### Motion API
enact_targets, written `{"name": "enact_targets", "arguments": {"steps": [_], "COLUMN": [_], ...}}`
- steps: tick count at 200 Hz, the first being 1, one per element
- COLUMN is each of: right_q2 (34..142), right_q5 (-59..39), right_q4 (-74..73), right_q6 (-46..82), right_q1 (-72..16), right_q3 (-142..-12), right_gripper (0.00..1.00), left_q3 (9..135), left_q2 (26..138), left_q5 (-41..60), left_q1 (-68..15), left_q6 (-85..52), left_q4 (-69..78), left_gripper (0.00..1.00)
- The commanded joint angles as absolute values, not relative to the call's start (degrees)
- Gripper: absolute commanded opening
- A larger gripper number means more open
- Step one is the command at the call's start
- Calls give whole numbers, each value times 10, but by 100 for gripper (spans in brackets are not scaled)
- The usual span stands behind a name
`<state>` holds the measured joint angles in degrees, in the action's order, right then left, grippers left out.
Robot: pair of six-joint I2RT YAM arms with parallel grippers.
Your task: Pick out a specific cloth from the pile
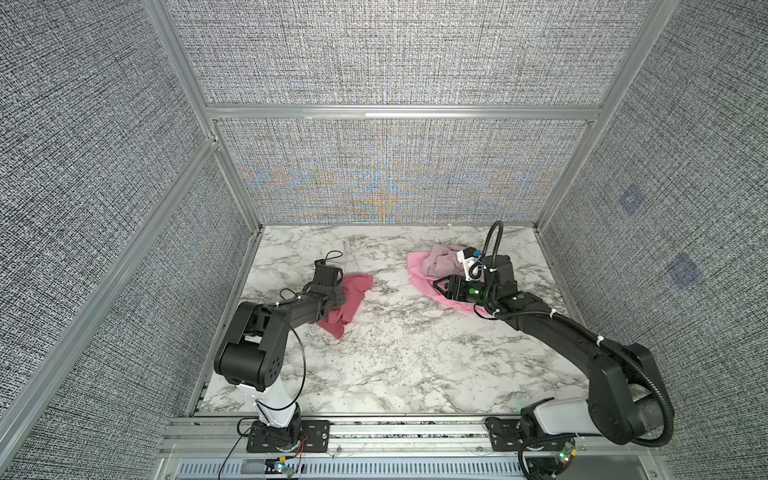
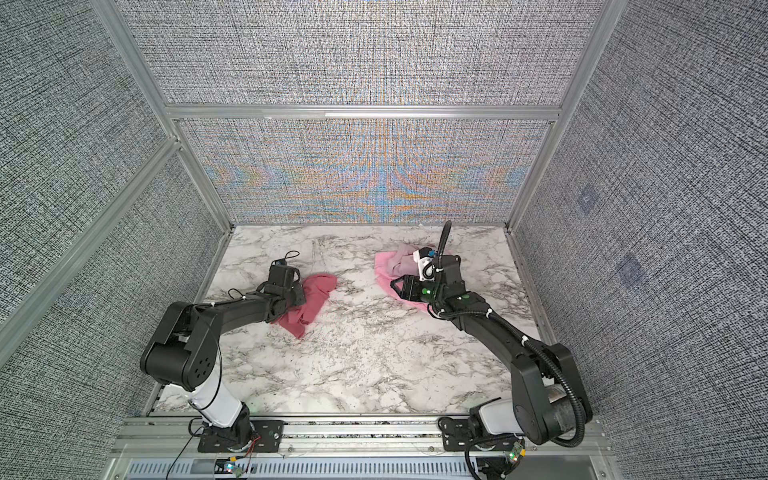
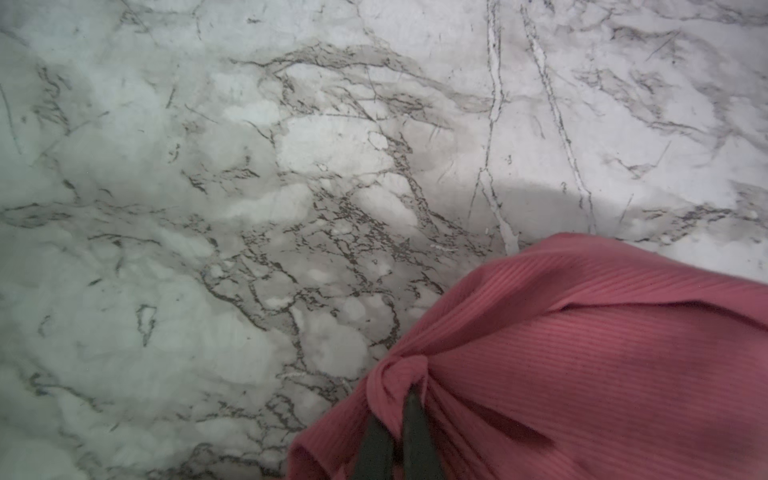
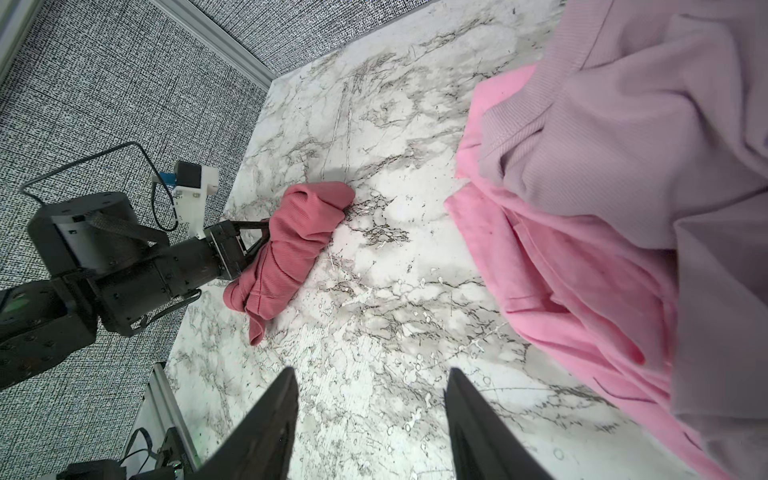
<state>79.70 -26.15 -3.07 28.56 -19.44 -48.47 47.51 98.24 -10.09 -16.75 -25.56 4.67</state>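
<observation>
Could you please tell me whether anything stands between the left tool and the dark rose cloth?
Nothing visible does: the left tool is shut on a bunched fold of the dark rose cloth, which lies on the table apart from the pile.

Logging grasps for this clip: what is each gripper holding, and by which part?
Left gripper pinches a bunched fold of the rose-red cloth. Right gripper is open, holding nothing.

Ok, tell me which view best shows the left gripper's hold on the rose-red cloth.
Left wrist view: close up, the left gripper pinches a fold of the rose-red cloth. The right wrist view shows it sideways; in both top views the arm hides the pinch.
</observation>
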Motion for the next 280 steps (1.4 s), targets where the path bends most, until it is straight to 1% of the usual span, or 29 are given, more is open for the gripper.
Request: {"name": "enact_targets", "arguments": {"steps": [1,28,45,50,58,79,90,132,162,186,235,280], "right_q2": [793,789,786,786,786,772,762,735,722,713,717,735], "right_q5": [-258,-257,-252,-251,-253,-256,-250,-241,-242,-240,-246,-249], "right_q4": [-31,-32,-33,-30,-24,-16,-11,8,15,20,-17,-21], "right_q6": [286,287,286,287,287,284,280,271,274,271,297,296], "right_q1": [-195,-194,-195,-195,-194,-194,-194,-195,-194,-194,-197,-200], "right_q3": [-490,-487,-486,-488,-492,-493,-490,-487,-485,-486,-467,-469], "right_gripper": [58,58,58,58,58,58,58,58,58,59,58,58], "left_q3": [467,465,464,465,463,458,461,474,462,452,406,381], "left_q2": [976,946,919,910,895,854,835,774,723,696,695,727], "left_q5": [-90,-100,-106,-108,-111,-117,-113,-62,-69,-85,-94,-98], "left_q1": [-167,-166,-166,-166,-166,-166,-166,-172,-198,-235,-302,-317], "left_q6": [-260,-261,-258,-258,-257,-256,-259,-235,-228,-216,-243,-264], "left_q4": [64,52,38,33,26,14,-1,-40,-53,-60,-48,-43], "left_gripper": [0,0,7,10,18,37,41,46,47,47,46,46]}}
